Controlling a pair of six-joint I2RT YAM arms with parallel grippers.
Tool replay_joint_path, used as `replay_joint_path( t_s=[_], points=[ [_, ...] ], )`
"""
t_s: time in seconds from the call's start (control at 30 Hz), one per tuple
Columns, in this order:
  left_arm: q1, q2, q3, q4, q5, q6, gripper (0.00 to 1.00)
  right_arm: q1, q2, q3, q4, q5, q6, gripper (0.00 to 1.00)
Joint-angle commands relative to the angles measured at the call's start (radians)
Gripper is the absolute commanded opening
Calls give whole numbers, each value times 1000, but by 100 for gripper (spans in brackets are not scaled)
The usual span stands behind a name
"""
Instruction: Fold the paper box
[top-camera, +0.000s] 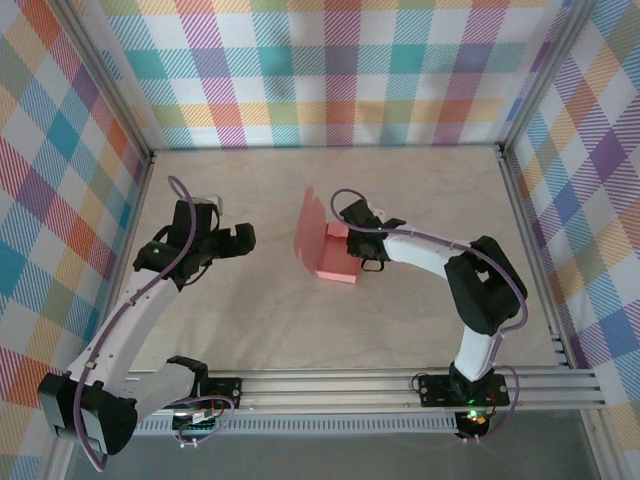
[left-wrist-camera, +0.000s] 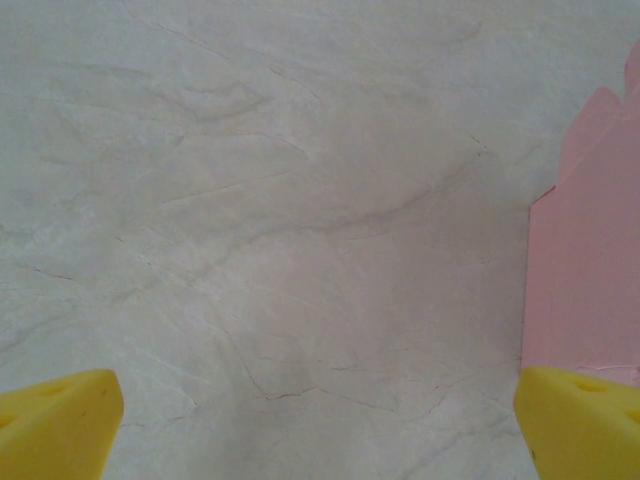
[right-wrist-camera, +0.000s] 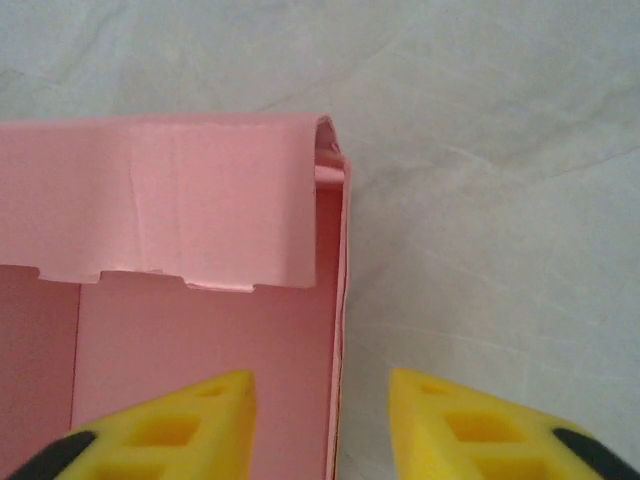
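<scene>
My right arm (top-camera: 440, 262) stretched leftward, right claw (right-wrist-camera: 320, 405) parted astride the paper box (right-wrist-camera: 200, 190) wall, my left claw (left-wrist-camera: 320, 420) spread wide over the table (left-wrist-camera: 250, 200)

The left arm (top-camera: 130, 310) reaches forward, left tool (left-wrist-camera: 318, 425) spread wide; the right arm (top-camera: 432, 252) bends inward, right tool (right-wrist-camera: 320, 420) partly parted.
</scene>
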Motion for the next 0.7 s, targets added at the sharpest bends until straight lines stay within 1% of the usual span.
replay_joint_path(
  t_s=[0.0,0.1,0.13,0.2,0.23,0.3,0.37,0.4,0.47,0.53,0.6,0.67],
  points=[
    [6,-12,-16,23,13,-9,100,-17,-77,-51,119,-57,-48,58],
    [6,-15,-25,30,33,-5,100,-38,-149,-95,159,-87,-189,69],
    [6,-15,-33,39,50,-7,100,-52,-171,-108,171,-116,-237,70],
    [0,-23,-60,76,90,-29,100,-98,-206,-128,204,-222,-343,72],
    [-6,-29,-84,101,112,-47,100,-140,-213,-126,223,-348,-427,73],
    [-20,-35,-131,149,154,-86,100,-205,-187,-73,181,-572,-573,72],
    [-42,-35,-172,183,174,-122,100,-248,-142,-5,112,-703,-734,72],
    [-55,-32,-188,190,174,-132,100,-264,-117,26,84,-731,-787,71],
    [-80,-28,-209,194,170,-149,100,-305,-45,130,-18,-825,-913,67],
    [-103,-27,-222,195,163,-156,100,-338,32,231,-100,-877,-961,63],
    [-120,-23,-232,198,159,-164,100,-364,141,371,-202,-888,-991,49],
    [-125,-18,-235,195,154,-162,100,-366,221,474,-262,-874,-1014,42]
  ],
)
